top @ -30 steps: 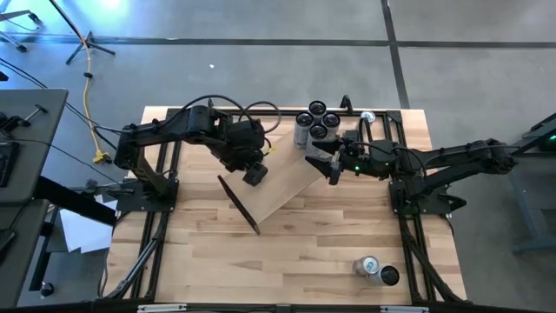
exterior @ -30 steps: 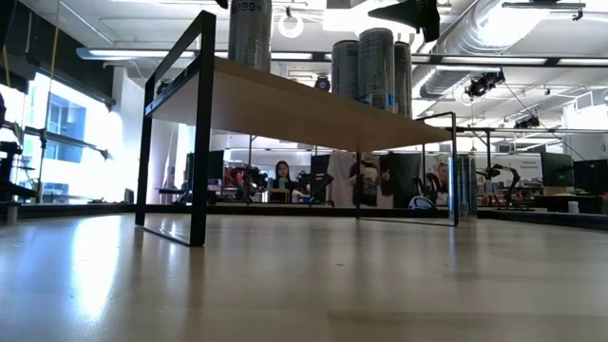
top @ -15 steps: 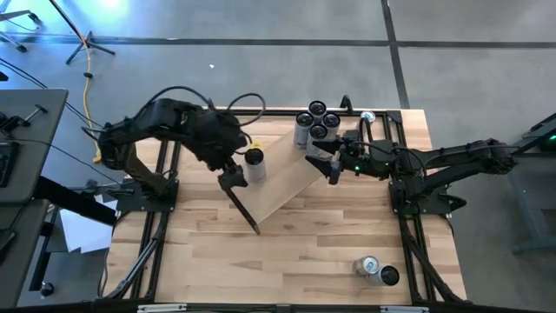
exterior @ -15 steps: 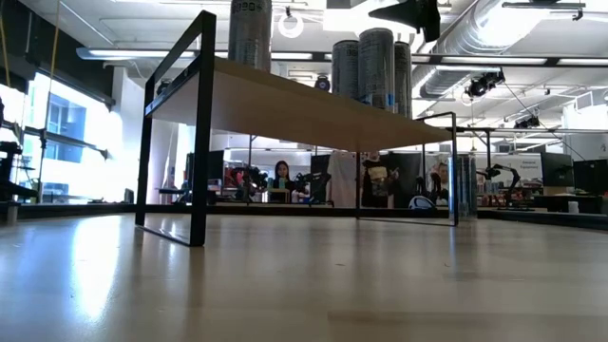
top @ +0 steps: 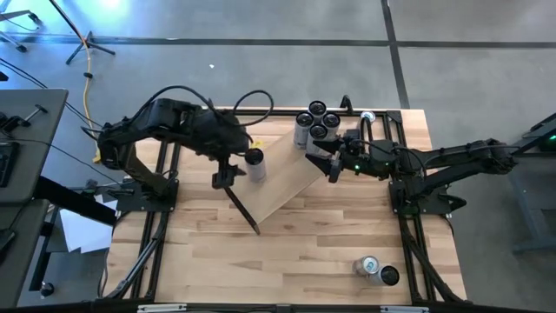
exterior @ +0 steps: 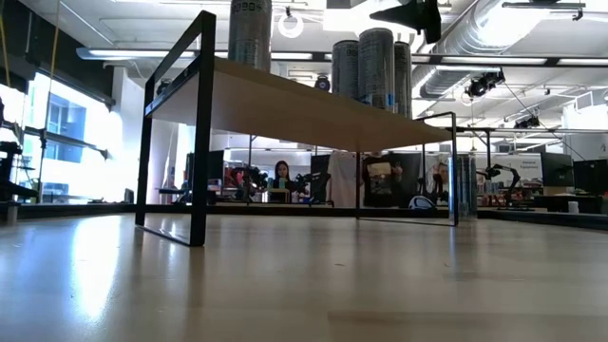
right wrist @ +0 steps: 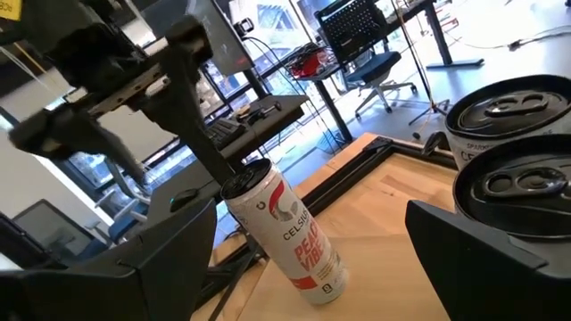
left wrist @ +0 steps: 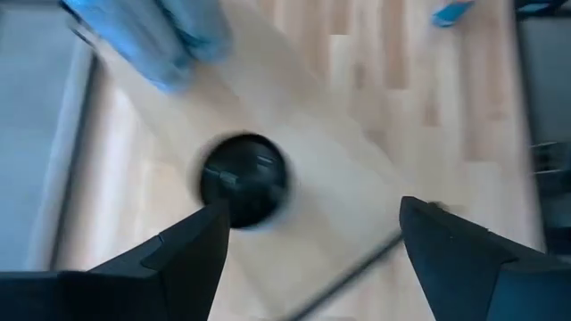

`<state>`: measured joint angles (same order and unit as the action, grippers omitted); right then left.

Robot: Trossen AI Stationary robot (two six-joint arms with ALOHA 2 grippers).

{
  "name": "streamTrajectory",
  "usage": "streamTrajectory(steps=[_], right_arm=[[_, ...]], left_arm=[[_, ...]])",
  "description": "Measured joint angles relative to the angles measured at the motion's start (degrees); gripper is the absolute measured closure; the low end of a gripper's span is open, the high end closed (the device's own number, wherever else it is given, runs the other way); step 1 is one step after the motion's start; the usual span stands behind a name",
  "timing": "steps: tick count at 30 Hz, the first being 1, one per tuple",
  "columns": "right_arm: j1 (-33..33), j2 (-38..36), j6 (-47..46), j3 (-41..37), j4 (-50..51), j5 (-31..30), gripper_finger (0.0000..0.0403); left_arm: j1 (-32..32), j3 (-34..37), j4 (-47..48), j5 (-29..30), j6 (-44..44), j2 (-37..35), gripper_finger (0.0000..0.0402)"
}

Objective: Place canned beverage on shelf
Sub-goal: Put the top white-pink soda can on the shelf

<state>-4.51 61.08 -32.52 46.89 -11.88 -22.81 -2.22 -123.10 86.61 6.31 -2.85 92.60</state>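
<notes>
The shelf (top: 287,187), a pale board on black brackets, stands slantwise on the table. A white can (top: 254,163) stands upright on its left part; it also shows in the low view (exterior: 250,33) and the right wrist view (right wrist: 285,236). My left gripper (top: 224,180) is open and empty, just left of this can and above it; its wrist view shows the can's dark top (left wrist: 244,178) below the fingers. My right gripper (top: 333,168) is open and empty over the shelf's right part. Several cans (top: 317,122) stand together at the shelf's far right end.
Two cans (top: 375,271) stand on the table near its front right corner. One more can (top: 367,117) is at the far right edge. Black frame rails (top: 161,217) run along both table sides. The bare tabletop (top: 295,252) lies in front of the shelf.
My left gripper has risen and turned, still close to the white can. The can stays upright on the shelf where it was.
</notes>
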Motion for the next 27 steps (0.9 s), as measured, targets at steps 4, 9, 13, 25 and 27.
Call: streamTrajectory(steps=[4,9,13,25,27], right_arm=[[0.0,0.0,-0.26,0.0,0.02,-0.08,0.0052],[0.0,0.0,-0.27,0.0,0.02,-0.08,0.0052],[0.0,0.0,-0.27,0.0,0.01,-0.08,0.0052],[0.0,0.0,-0.26,0.0,0.02,-0.03,0.0052],[0.0,0.0,-0.23,0.0,0.02,0.01,0.0052]], left_arm=[[0.75,0.01,-0.84,3.73,3.98,0.26,0.0105],[3.11,1.01,-1.05,-1.86,2.21,0.89,0.0105],[4.92,3.71,-1.26,-2.6,4.81,0.87,0.0105],[6.73,6.16,-4.37,-2.91,6.55,0.87,0.0105],[6.84,6.16,-4.14,-3.06,6.83,0.87,0.0105]])
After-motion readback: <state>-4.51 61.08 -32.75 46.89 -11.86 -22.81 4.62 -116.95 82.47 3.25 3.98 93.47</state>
